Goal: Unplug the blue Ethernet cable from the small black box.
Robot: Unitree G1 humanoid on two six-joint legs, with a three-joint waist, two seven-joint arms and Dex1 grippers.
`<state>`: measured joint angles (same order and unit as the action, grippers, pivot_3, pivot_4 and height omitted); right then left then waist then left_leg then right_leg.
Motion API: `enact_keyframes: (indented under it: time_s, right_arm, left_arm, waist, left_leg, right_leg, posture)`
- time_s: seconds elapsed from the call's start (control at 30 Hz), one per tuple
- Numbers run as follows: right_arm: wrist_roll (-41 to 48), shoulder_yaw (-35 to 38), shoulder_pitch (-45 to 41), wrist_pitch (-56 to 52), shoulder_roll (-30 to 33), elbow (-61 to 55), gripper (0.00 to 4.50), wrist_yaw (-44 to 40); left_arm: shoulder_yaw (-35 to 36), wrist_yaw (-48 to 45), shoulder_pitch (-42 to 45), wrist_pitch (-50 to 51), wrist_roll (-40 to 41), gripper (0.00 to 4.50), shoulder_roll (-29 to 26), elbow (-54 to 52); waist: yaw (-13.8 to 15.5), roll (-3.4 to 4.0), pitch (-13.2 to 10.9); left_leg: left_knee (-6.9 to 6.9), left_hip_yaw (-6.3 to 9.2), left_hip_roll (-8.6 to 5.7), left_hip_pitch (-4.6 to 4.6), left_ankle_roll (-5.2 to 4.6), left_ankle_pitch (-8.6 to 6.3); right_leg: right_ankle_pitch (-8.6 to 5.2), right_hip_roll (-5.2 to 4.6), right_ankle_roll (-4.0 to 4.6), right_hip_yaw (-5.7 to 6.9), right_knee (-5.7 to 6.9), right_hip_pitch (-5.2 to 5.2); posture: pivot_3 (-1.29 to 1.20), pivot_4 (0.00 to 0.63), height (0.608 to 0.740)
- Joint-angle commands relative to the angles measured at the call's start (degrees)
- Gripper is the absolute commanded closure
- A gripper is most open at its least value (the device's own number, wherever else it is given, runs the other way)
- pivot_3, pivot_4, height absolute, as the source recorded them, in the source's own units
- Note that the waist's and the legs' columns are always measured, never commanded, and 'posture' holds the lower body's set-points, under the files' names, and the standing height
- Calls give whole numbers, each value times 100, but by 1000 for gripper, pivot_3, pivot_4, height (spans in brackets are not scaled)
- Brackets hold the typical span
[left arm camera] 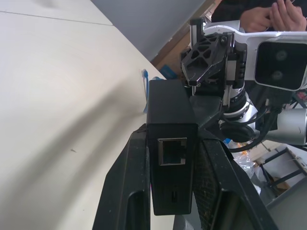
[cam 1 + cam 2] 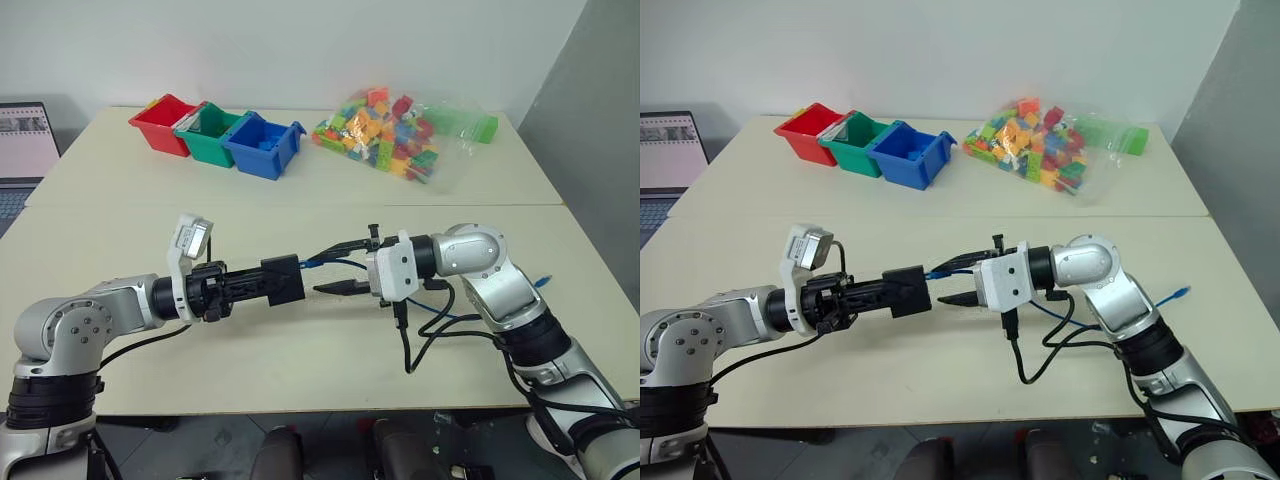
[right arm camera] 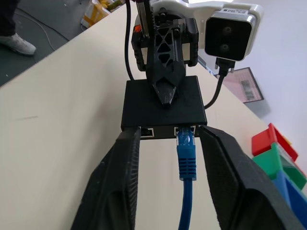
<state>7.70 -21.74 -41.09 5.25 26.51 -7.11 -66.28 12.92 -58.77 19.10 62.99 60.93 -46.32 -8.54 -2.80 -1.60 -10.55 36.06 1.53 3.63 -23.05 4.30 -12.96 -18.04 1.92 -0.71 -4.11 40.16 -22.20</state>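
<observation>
Holding: left gripper (image 2: pixel 262 284) is clamped on the small black box (image 2: pixel 281 280), raised above the table (image 2: pixel 300 370).
Plug: blue cable (image 3: pixel 186 153) sits in the box's port — not out yet.
Right gripper (image 3: pixel 168 182): fingers apart, either side of the cable, not pinching it.
Progress: box secured; gripping and pulling the plug free remain.

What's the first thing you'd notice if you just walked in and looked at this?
Two robot arms meet in the air above the cream table, and the left claw is clamped on a small matte-black plastic box. A thin bright-blue Ethernet cable is still plugged into that box, running between the right claw's spread fingers. At the table's far edge sit red, green and blue plastic bins and a clear bag of colourful toy bricks.
</observation>
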Motion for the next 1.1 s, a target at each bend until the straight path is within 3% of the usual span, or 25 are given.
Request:
enact_keyframes:
  time_s: [0.03,0.17,0.33,0.87,1.1]
  right_arm:
    - [1195,363,-81,-2080,63,-690,2105,50]
    - [2548,850,-217,-4355,33,-771,2105,416]
    - [3371,1261,110,-5641,-161,-818,2105,955]
    - [4054,1530,592,-6294,-1024,-1103,2105,2099]
    - [3952,1433,539,-6220,-1022,-995,2105,2113]
  left_arm:
    - [-425,-817,-2,-679,-615,3709,-446,-291]
    - [-744,-1491,20,-1348,-1121,3709,-667,-248]
    - [-708,-1577,341,-1379,-994,3709,-482,-168]
    - [-598,-1397,494,-1051,-762,3709,-383,-261]
    - [-566,-1352,497,-1021,-732,3709,-374,-287]
  waist:
    - [1,0,0]
    - [13,1,0]
    - [27,0,0]
    - [-15,3,-2]
    - [-27,3,-2]
  left_leg:
    - [0,1,1,-1,0,0]
    - [0,-1,-1,0,1,0]
    - [-1,-2,-1,-2,-1,-1]
    - [-1,-1,0,-16,-2,-1]
    - [-2,-1,0,-17,-2,-1]
  right_leg:
    - [0,0,1,1,1,-1]
    - [0,-4,2,-1,3,-1]
    - [-3,-2,4,0,2,-4]
    - [-21,3,-20,1,-4,-12]
    - [-21,3,-21,2,-6,-12]
  posture:
    - [0,150,740]
    - [0,150,740]
    - [0,150,740]
    - [0,150,740]
    - [0,150,740]
